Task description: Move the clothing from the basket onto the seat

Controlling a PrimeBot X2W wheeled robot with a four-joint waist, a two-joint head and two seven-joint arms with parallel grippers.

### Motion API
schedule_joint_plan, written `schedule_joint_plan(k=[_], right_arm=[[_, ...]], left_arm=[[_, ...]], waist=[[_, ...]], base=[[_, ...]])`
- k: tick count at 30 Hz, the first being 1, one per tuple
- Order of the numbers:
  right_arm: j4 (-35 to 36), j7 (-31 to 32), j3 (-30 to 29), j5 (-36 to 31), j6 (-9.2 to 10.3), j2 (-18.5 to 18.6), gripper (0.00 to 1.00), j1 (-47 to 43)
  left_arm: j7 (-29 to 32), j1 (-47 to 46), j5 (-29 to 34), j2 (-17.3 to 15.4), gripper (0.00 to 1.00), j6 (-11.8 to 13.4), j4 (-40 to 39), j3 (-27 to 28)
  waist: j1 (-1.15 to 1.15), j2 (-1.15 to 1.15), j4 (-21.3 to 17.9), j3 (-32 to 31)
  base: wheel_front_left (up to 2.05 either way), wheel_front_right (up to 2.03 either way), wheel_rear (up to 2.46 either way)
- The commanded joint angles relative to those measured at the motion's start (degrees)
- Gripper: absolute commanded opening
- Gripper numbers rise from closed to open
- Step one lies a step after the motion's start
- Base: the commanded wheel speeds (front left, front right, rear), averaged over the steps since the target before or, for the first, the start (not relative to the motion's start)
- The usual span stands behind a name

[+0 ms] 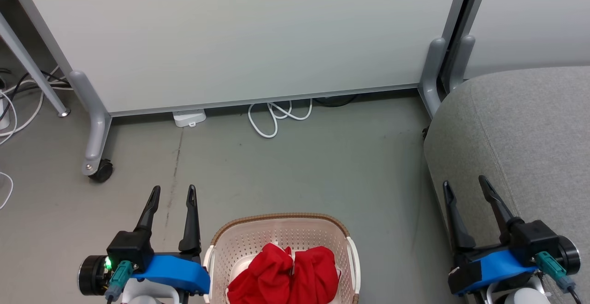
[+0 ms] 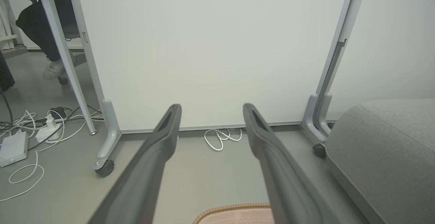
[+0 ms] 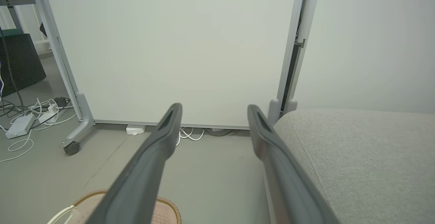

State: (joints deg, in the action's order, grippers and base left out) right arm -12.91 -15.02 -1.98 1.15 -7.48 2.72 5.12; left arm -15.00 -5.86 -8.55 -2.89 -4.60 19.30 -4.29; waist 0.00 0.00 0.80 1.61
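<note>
The red clothing [image 1: 286,274] lies bunched in the cream-white basket [image 1: 258,239] at the bottom centre of the head view; the basket's brown rim [image 2: 234,208] also peeks into the left wrist view, and into the right wrist view as the rim [image 3: 166,205]. The grey seat [image 1: 521,128] fills the right side. My left gripper [image 1: 173,193] hovers just left of the basket, open and holding nothing. My right gripper [image 1: 465,188] is open over the seat's left edge, also holding nothing.
A white partition panel [image 1: 239,36] on grey castor legs [image 1: 94,138] stands ahead. White cables [image 1: 276,115] and a small adapter [image 1: 189,118] lie at its foot. More cables and power bricks [image 2: 20,139] lie at the left, where a person's foot [image 2: 52,69] shows under a desk.
</note>
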Motion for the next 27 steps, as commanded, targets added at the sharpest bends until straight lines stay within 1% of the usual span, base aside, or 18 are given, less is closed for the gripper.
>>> schedule_joint_plan(k=[1,8,14,23,27], right_arm=[[0.3,-0.2,0.1,0.2,-0.02,0.3,1.0,0.6],[0.4,-0.2,0.8,0.5,-0.03,0.3,1.0,0.9],[1.1,-0.2,2.8,1.2,-0.03,0.3,1.0,2.0],[3.2,-0.2,4.9,2.5,-0.02,0.3,1.0,5.5],[4.0,-0.2,5.8,3.2,-0.02,0.2,1.0,7.5]], left_arm=[[-0.3,-0.5,-0.1,0.0,1.0,0.0,0.1,-0.1],[-0.3,-0.3,-0.1,0.0,1.0,-0.2,0.5,0.4],[-0.2,-0.8,0.0,0.0,1.0,-0.4,2.6,1.0],[-0.2,-4.8,-0.1,-0.2,1.0,-0.9,9.2,1.3],[-0.2,-7.5,1.2,-1.6,1.0,-1.3,13.8,0.3]], waist=[[0.0,0.0,0.0,0.0],[0.0,0.0,-0.8,0.7],[0.0,0.0,-3.8,3.3],[0.0,0.0,-10.2,11.9],[0.0,0.0,-13.1,16.6]], base=[[0.0,0.0,0.0],[0.0,0.0,0.0],[0.0,0.0,0.0],[0.0,0.0,0.0],[0.0,0.0,0.0]])
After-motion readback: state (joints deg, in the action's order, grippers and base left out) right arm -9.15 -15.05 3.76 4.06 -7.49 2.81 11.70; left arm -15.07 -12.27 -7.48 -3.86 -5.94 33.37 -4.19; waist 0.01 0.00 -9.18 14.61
